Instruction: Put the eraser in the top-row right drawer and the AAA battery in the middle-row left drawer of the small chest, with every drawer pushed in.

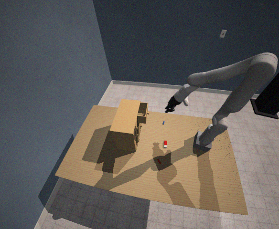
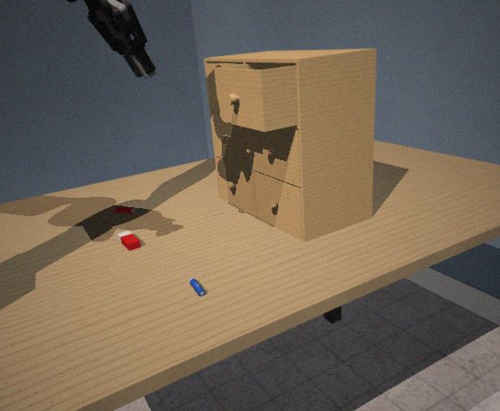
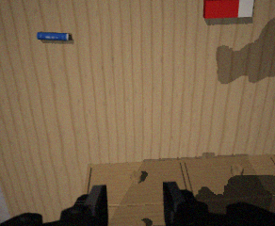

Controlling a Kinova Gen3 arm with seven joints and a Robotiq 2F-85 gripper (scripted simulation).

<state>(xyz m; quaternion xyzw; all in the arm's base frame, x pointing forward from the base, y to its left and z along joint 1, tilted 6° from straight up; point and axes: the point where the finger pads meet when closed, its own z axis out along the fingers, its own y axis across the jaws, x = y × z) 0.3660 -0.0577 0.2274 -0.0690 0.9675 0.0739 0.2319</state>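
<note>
The eraser, a red and white block, lies on the table. A small blue cylinder, battery-shaped, lies nearer the table's edge. A dark red cylinder lies in shadow; the labels cannot be read. The chest stands upright. Its top right drawer is pulled partly out; no contents show. The middle left drawer looks pushed in, in shadow. My gripper is partly open and empty, high in front of the chest.
The wooden table bears the arm's grey base. The arm's shadow crosses the table and part of the drawer fronts. The table's edge runs near the blue cylinder and the chest's right side.
</note>
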